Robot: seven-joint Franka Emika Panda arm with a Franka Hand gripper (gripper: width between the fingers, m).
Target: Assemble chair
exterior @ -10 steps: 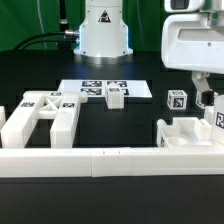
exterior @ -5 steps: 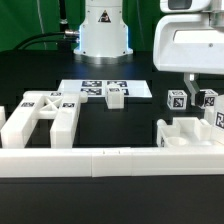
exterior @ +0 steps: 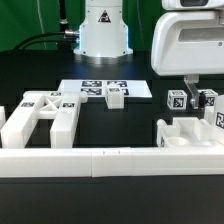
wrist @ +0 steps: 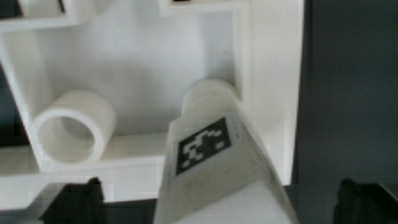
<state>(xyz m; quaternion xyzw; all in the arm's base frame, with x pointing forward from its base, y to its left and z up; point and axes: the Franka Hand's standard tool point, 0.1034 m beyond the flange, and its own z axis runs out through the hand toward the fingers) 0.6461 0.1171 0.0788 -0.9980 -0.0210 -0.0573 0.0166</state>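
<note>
My gripper (exterior: 192,88) hangs over the boxy white chair piece (exterior: 188,133) at the exterior view's right. In the wrist view its two dark fingertips (wrist: 71,200) stand wide apart, so my gripper (wrist: 217,205) is open. Between them rises an upright white tagged part (wrist: 210,140) of that piece; I cannot see either fingertip touching it. A hollow round white socket (wrist: 71,125) lies inside the piece beside it. Two small tagged cubes (exterior: 177,100) (exterior: 208,100) sit just behind the gripper. A slotted white panel (exterior: 40,115) lies at the left.
The marker board (exterior: 90,88) lies mid-table with a small white cube (exterior: 115,97) in front of it. The long low white rail (exterior: 100,160) runs along the front. The robot base (exterior: 103,30) stands at the back.
My gripper has turned in place, over the boxy piece. The chair pieces have not moved.
</note>
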